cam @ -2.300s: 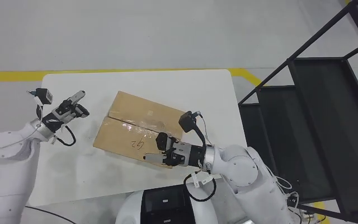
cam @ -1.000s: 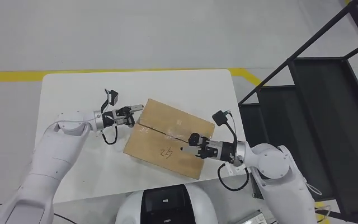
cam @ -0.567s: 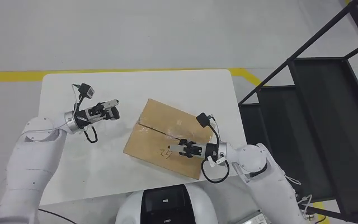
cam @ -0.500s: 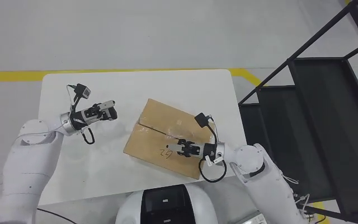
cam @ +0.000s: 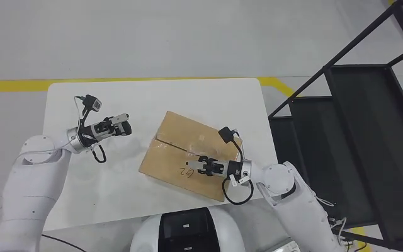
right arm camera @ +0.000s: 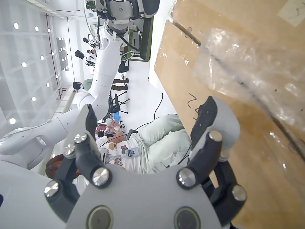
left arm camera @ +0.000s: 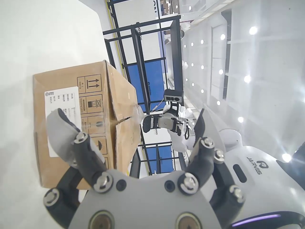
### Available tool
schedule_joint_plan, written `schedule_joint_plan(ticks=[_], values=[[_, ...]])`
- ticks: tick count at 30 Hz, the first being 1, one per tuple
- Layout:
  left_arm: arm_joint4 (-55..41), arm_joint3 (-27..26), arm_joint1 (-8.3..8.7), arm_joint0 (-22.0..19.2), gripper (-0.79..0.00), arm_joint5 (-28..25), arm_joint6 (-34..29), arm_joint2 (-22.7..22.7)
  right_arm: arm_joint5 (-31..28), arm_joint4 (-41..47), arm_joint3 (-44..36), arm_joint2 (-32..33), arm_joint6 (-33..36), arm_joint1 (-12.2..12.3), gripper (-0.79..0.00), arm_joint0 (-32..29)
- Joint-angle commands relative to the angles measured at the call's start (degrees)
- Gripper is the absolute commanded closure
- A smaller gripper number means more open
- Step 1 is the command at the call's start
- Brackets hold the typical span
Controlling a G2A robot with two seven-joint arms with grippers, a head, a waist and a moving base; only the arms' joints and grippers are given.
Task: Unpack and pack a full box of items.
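Note:
A closed brown cardboard box [cam: 189,151] lies at an angle on the white table [cam: 189,94], its top flaps held by clear tape [right arm camera: 250,72] along the seam. My right gripper [cam: 197,166] hovers open over the box's near top face, beside a handwritten mark [right arm camera: 193,103]; one fingertip [right arm camera: 205,115] lies close over the cardboard. My left gripper [cam: 123,124] is open with nothing in it, a short way left of the box, pointing at its labelled end [left arm camera: 71,110]. The right gripper [left arm camera: 162,122] also shows beyond the box [left arm camera: 107,101] in the left wrist view.
A dark metal stair frame [cam: 340,120] stands right of the table. A yellow floor line [cam: 25,84] runs behind the table. The table's left half and far side are bare white surface. The box sits near the front edge.
The left gripper touched the box's left end, then drew back left and now holds there. The right gripper moved right, then partway back left over the box top. The box ended up right of where it first lay.

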Motion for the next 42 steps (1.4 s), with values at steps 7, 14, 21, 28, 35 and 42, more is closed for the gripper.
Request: schedule_joint_plan(ticks=[7, 14, 21, 28, 35, 42], values=[[0.0, 0.0, 0.0, 0.0, -0.785, 0.0, 0.0, 0.0, 1.5, 6.1, 2.9, -2.1, -0.3, -0.1, -0.785, 1.4], [0.0, 0.0, 0.0, 0.0, -0.785, 0.0, 0.0, 0.0, 5.4, 7.8, 6.2, -3.6, -6.6, -0.6, -0.785, 4.0], [0.0, 0.0, 0.0, 0.0, -0.785, 0.0, 0.0, 0.0, 4.9, 6.9, 7.0, -4.2, -10.7, -0.6, -0.785, 5.0], [0.0, 0.0, 0.0, 0.0, -0.785, 0.0, 0.0, 0.0, 6.1, 2.3, 5.7, -7.2, -16.1, -1.0, -0.785, 6.8], [0.0, 0.0, 0.0, 0.0, -0.785, 0.0, 0.0, 0.0, 7.2, -0.3, 6.1, -12.0, -18.3, -1.7, -0.785, 9.7], [0.0, 0.0, 0.0, 0.0, -0.785, 0.0, 0.0, 0.0, 8.5, -1.6, 7.9, -16.3, -20.2, -2.7, -0.785, 12.9]])
